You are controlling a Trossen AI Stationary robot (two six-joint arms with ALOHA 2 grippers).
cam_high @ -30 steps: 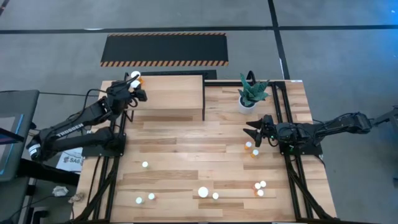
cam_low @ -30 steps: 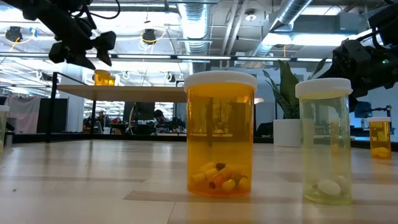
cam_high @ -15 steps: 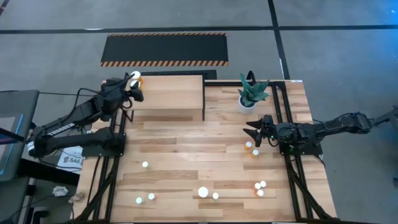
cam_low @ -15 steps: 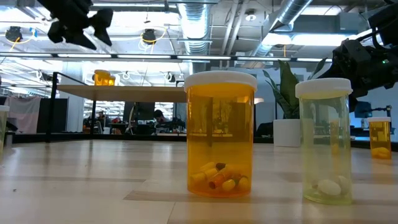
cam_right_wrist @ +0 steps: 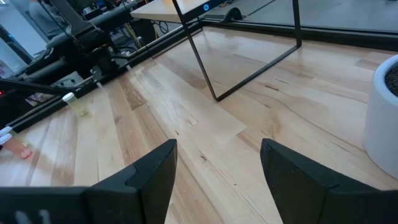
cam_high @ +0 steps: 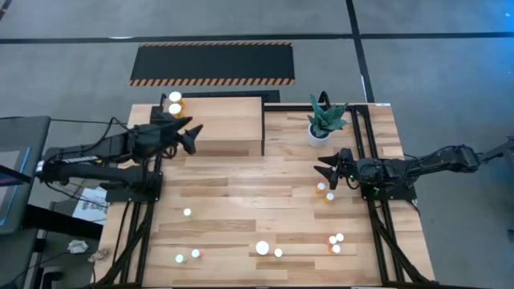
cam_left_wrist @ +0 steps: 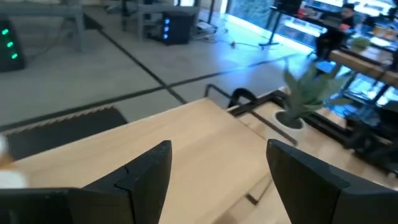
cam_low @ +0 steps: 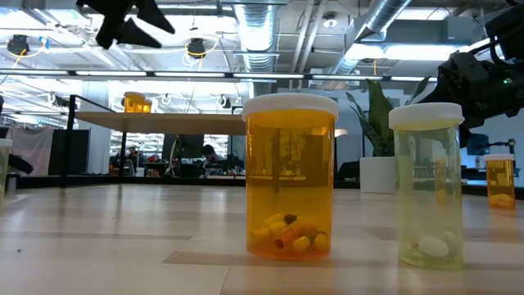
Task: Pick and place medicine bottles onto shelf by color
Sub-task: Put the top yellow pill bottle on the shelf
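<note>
The left gripper [cam_high: 193,135] is hanging over the left end of the light-wood box-like shelf [cam_high: 229,120], its two dark fingers [cam_left_wrist: 146,177] standing well apart with nothing between them; in the left wrist view only bare plank top shows in the gap. Two small white-capped orange bottles [cam_high: 174,103] are sitting at the far-left corner of the shelf, just beyond and to the left of this claw, apart from it and untouched. Judgement: a placement on the shelf looks done and the step in hand is going for another bottle. To do that well, the arm is needing to lift clear of the two shelved bottles before swinging toward the near side, so as not to knock them, then drop straight down over one cap with the fingers straddling the body. The nearest loose candidate on its side is the small white-capped bottle [cam_high: 187,213] on the wooden table [cam_high: 233,209], well apart from the claw, nearer and slightly left. More are lying near the front edge, among them a larger orange bottle [cam_low: 291,176]. The right gripper [cam_high: 328,172] is waiting over the right side, fingers wide and empty, with two small orange bottles [cam_high: 324,191] just near of it.
</note>
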